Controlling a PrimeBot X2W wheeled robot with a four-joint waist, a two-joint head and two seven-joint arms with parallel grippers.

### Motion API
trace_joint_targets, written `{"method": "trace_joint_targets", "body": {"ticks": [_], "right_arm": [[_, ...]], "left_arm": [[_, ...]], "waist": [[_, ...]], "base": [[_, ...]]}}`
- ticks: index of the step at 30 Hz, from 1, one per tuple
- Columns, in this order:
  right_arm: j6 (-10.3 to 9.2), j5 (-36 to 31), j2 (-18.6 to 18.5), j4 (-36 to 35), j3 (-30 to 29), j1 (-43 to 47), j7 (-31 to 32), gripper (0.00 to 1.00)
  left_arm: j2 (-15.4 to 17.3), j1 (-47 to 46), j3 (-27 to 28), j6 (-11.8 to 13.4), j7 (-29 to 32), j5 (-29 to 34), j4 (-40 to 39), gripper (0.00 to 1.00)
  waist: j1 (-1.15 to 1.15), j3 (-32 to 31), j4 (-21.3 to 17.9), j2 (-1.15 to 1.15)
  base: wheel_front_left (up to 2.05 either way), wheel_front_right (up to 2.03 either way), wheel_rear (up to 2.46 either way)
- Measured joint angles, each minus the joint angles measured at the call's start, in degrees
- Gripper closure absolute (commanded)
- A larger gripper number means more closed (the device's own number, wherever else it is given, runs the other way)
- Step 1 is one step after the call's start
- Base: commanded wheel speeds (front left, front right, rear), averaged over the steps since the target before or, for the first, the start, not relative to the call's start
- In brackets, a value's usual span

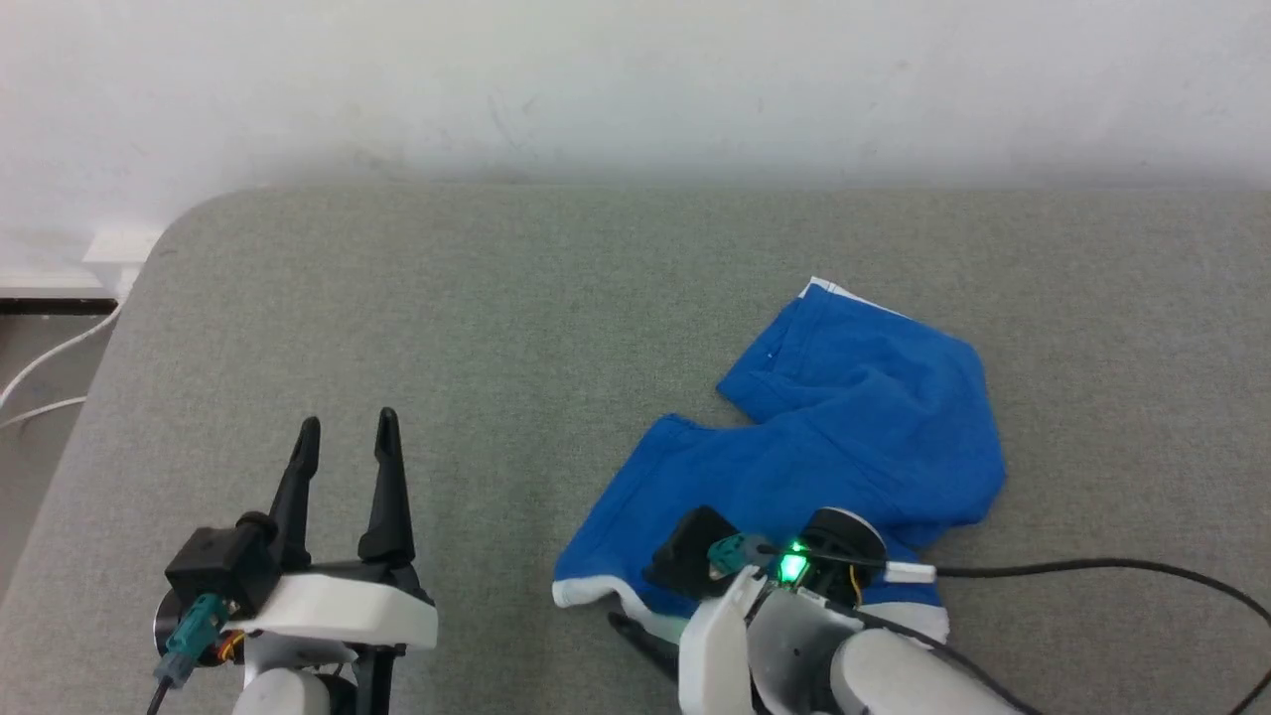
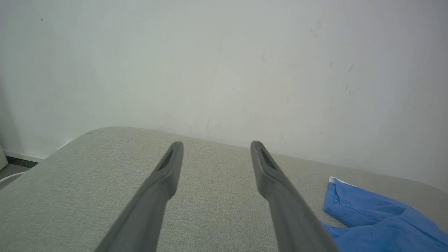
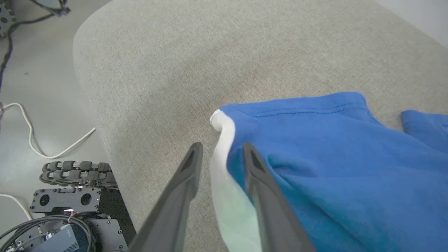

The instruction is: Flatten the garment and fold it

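The bright blue shorts [image 1: 854, 427] lie crumpled on the right half of a grey padded surface [image 1: 496, 318], with the white waistband edge [image 1: 586, 594] at the near left. My right gripper [image 3: 220, 148] is open and low at that edge: the white waistband [image 3: 224, 175] runs up between its two fingers, one finger over the blue fabric [image 3: 332, 157], the other over bare padding. My left gripper [image 1: 348, 442] stands open above the surface at the near left, nothing between its fingers [image 2: 168, 168]. The shorts [image 2: 378, 217] lie to its right.
A pale wall [image 1: 635, 79] rises behind the padded surface. The surface's rounded left edge [image 1: 109, 338] drops to the floor, where white cables [image 1: 50, 367] lie. A black cable [image 1: 1092, 568] trails from my right wrist across the padding. The robot's base [image 3: 63, 203] sits below the near edge.
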Motion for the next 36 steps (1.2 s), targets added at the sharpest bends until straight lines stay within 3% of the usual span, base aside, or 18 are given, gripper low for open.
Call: {"method": "trace_joint_targets", "body": {"ticks": [3, 6, 13, 15, 18, 21, 23, 36], "right_arm": [[0.00, 2.26, -0.81, -0.74, -1.18, 0.24, -3.88, 0.00], [-0.01, 2.37, -1.46, -3.24, -6.48, 1.79, -9.15, 0.00], [-0.01, -2.13, 0.64, -11.45, -28.10, 11.64, -18.24, 0.00], [-0.02, -4.64, 1.77, -12.84, -34.04, 15.06, -18.69, 0.00], [-0.01, -7.62, 2.75, -13.95, -39.31, 19.44, -18.01, 0.00], [-0.01, -8.67, 3.81, -14.89, -42.03, 22.20, -17.36, 0.00], [-0.01, -9.03, 4.55, -15.85, -43.64, 23.11, -16.96, 0.00], [-0.01, -10.39, 5.52, -15.79, -43.23, 23.15, -14.88, 0.00]], "left_arm": [[0.00, 0.02, 0.02, 0.00, 0.00, 0.00, 0.23, 0.00], [0.00, 0.09, 0.21, -0.01, 0.00, 0.03, 0.33, 0.00], [0.12, 1.66, -0.83, -1.14, 0.00, 0.78, 1.81, 0.00], [0.80, 2.19, -3.08, -2.09, 0.36, 0.90, 3.43, 0.00], [3.23, 2.66, -8.45, -3.02, 5.71, 0.85, 5.48, 0.00], [6.19, 3.14, -12.92, -3.12, 12.04, -0.67, 6.34, 0.00], [8.53, 3.22, -16.89, -3.13, 16.92, -4.83, 6.33, 0.00], [7.78, 0.31, -18.28, -1.27, 33.92, -11.73, 9.47, 0.00]], "waist": [[0.00, -0.58, -0.09, 0.00], [0.00, -1.27, -0.51, 0.00], [0.00, -2.73, -2.35, 0.00], [0.00, -2.94, -3.03, 0.00], [0.00, -3.05, -3.97, 0.00], [0.00, -2.81, -4.80, 0.00], [0.00, -1.97, -5.35, 0.00], [0.00, 1.73, -7.77, 0.00]], "base": [[0.00, 0.00, 0.00], [0.00, 0.00, 0.00], [0.00, 0.00, 0.00], [0.00, 0.00, 0.00], [0.00, 0.00, 0.00], [0.00, 0.00, 0.00], [0.00, 0.00, 0.00], [0.00, 0.00, 0.00]]}}
